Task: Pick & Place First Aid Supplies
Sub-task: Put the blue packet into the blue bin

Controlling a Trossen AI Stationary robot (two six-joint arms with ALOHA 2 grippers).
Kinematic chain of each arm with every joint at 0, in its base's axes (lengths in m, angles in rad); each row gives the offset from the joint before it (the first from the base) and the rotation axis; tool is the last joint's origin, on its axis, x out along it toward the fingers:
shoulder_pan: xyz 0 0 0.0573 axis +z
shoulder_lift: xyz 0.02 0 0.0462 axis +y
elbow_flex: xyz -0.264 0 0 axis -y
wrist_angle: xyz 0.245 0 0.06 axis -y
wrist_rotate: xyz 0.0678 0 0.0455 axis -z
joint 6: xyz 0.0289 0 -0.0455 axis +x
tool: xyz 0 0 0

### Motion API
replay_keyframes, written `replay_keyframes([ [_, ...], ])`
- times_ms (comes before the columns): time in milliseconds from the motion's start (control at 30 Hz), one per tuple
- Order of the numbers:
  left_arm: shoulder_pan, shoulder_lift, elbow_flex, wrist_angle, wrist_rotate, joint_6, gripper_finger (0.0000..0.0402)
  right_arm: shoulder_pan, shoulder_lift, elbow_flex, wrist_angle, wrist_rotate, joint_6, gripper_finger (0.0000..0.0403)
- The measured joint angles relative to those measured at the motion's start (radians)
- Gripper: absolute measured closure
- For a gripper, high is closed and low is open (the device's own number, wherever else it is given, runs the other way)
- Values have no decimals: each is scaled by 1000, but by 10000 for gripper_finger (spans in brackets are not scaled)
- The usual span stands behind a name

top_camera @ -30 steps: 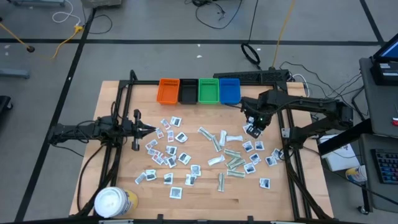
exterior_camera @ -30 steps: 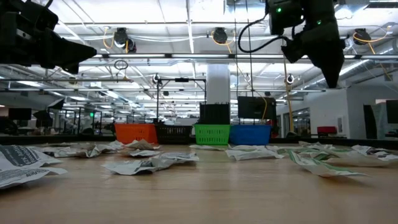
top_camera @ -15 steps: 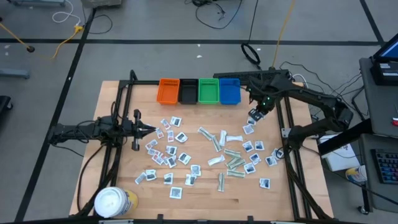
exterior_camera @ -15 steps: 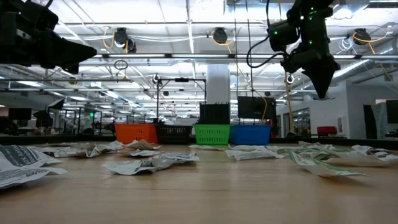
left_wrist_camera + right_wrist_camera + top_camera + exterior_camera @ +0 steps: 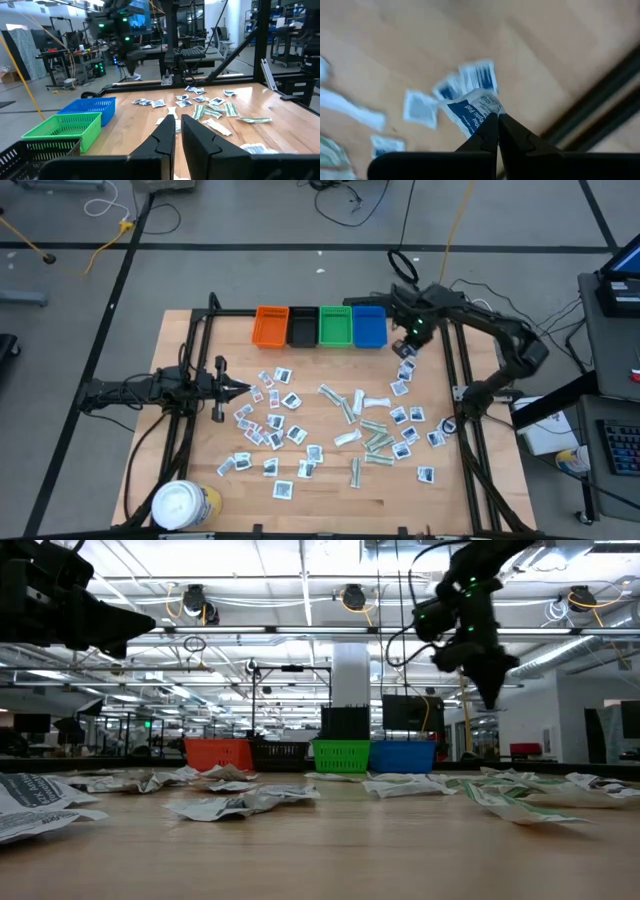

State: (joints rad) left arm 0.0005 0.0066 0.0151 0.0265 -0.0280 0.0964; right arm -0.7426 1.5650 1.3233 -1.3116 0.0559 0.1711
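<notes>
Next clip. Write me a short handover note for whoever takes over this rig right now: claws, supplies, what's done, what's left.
Right claw: shut on a white sachet with blue print, held up in the air near the blue bin.
Left claw: shut, holding nothing, above the table's left side beside the packets.
Supplies: dozens of loose packets lie scattered across the table.
Done: one sachet picked up.
Left: place it, probably in a bin, then clear the rest. The bins look empty.
</notes>
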Motion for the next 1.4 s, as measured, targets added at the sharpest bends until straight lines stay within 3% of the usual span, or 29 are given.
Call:
replay_keyframes([
  [433, 0, 0, 0, 0, 0, 0, 364, -36, 344, 459, 2, 28, -112, 403],
  [633, 0, 0, 0, 0, 0, 0, 364, -36, 458, 611, 0, 27, -127, 403],
  [933, 0, 0, 0, 0, 0, 0, 364, -5, 576, 585, 67, 26, -130, 403],
  [1200, 0, 0, 0, 0, 0, 0, 364, 8, 596, 530, 131, 24, -139, 400],
  [1400, 0, 0, 0, 0, 0, 0, 364, 11, 597, 520, 138, 23, -138, 351],
])
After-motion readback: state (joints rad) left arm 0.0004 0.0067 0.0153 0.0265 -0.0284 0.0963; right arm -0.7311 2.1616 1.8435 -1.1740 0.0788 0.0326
